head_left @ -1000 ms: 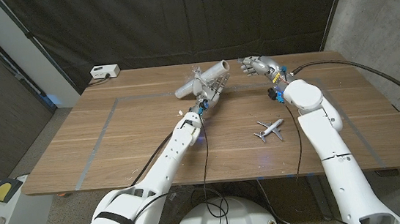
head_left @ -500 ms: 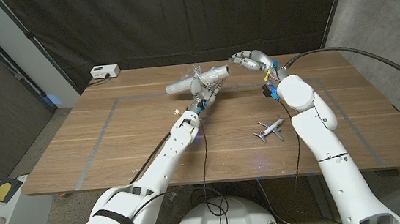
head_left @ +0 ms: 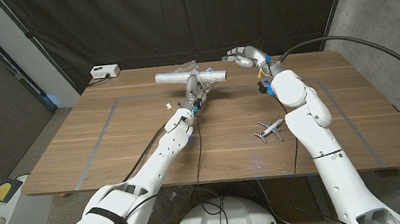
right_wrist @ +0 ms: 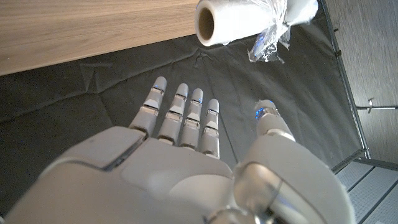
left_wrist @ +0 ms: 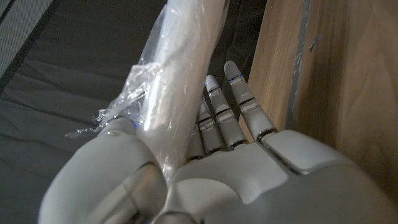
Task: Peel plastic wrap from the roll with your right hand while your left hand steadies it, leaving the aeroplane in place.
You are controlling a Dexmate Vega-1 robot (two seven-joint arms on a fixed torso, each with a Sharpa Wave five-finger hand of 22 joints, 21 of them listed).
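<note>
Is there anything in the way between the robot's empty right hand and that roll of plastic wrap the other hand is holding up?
Nothing visible. The right hand hangs open just off the near end of the roll, which the left hand grips, with only open air between. The aeroplane lies well aside on the table.

No legible text, labels or numbers, seemingly.

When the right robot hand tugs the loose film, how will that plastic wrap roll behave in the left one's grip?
The plastic wrap roll is a smooth cylinder on a tube core, so it may spin or slip in the left robot hand. Its loose film looks crinkled and floppy, likely clingy and easily torn. The open right robot hand is near one end, so a pull there could tilt the roll.
</note>
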